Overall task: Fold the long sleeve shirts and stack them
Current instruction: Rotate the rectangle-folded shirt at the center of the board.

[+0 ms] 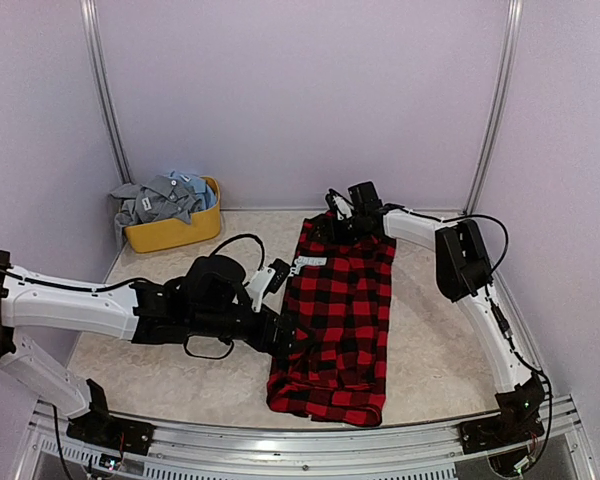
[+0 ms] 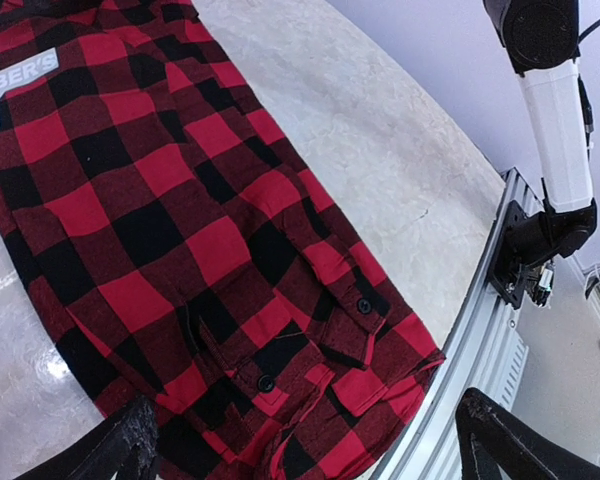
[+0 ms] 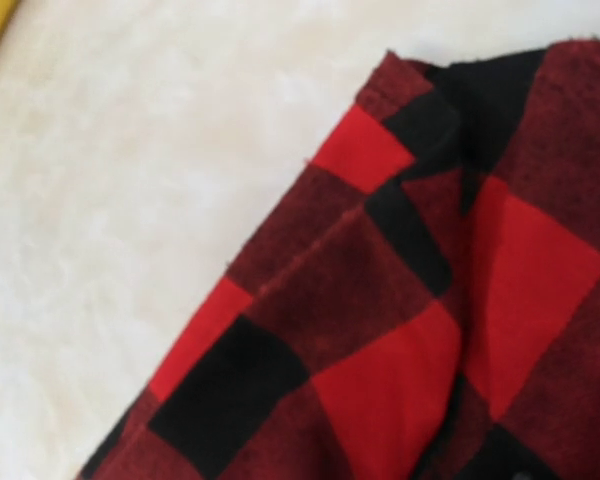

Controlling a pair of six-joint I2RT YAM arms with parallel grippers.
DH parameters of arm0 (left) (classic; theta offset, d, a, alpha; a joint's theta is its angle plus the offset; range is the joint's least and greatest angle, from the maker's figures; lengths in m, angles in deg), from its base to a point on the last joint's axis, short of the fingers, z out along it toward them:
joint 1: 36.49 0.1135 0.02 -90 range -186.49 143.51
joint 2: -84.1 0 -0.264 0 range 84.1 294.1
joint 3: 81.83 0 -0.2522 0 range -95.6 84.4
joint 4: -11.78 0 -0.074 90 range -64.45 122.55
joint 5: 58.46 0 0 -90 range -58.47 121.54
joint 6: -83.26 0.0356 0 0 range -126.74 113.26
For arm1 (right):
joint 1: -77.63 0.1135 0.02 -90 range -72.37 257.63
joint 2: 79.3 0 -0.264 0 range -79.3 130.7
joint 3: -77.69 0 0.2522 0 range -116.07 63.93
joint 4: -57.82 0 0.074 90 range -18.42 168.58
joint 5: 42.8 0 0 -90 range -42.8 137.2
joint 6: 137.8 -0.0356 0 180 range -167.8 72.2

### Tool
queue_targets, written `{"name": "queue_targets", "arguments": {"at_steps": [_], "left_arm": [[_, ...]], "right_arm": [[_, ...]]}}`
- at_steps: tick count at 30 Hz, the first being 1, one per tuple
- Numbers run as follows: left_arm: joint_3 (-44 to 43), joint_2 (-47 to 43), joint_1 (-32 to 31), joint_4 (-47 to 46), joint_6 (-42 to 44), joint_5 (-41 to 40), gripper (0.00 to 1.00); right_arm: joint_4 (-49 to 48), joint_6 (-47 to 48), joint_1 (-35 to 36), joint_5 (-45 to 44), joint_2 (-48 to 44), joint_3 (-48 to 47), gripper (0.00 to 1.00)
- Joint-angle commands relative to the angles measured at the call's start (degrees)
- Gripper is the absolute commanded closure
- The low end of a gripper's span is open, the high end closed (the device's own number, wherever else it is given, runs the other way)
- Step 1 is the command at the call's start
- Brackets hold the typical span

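A red-and-black check long sleeve shirt [image 1: 335,320] lies folded into a long strip down the middle of the table, its white label [image 1: 310,262] near the far end. My left gripper [image 1: 283,338] hovers at the strip's left edge. In the left wrist view its fingers [image 2: 130,445] stand wide open over the buttoned cuffs of the shirt [image 2: 180,220], holding nothing. My right gripper [image 1: 338,222] sits at the far, collar end. The right wrist view shows the shirt [image 3: 400,330] close up, with no fingers in frame. More long sleeve shirts, grey [image 1: 160,198] and pale blue [image 1: 202,188], are heaped in a tub.
The yellow oval tub [image 1: 175,235] stands at the back left by the wall. A metal rail [image 1: 310,440] runs along the near table edge, close to the shirt's lower end. The right arm [image 2: 555,110] rises along the right side.
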Motion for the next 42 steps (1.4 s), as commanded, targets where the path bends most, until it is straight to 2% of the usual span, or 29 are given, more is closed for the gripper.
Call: {"name": "queue_targets", "arguments": {"at_steps": [1,5,11,20,26,34,42], "left_arm": [[1.6,-0.8,0.5,2.0,-2.4,-4.2,0.01],[2.2,0.5,0.5,2.0,-2.9,-4.4,0.01],[2.0,4.2,0.5,1.5,-3.5,-2.8,0.01],[1.2,6.5,0.8,-1.4,-2.9,0.2,0.01],[0.1,7.4,1.0,-0.3,-1.9,-0.1,0.01],[0.8,6.6,2.5,1.8,-3.3,-4.1,0.01],[1.1,5.7,2.7,3.8,-3.9,-5.3,0.01]], "right_arm": [[-1.4,-1.1,0.3,5.4,4.0,-5.0,0.11],[-2.8,-0.6,-0.7,6.9,4.1,-9.3,0.07],[-1.0,2.6,-3.1,3.7,-4.9,-5.3,0.01],[-1.5,5.6,-1.8,-1.5,-27.9,27.5,0.03],[-2.1,3.3,1.0,-3.0,-35.8,43.0,0.04],[-6.1,0.4,2.7,-2.4,-37.8,54.0,0.06],[-4.1,1.6,2.4,-4.6,-30.1,49.4,0.07]]}}
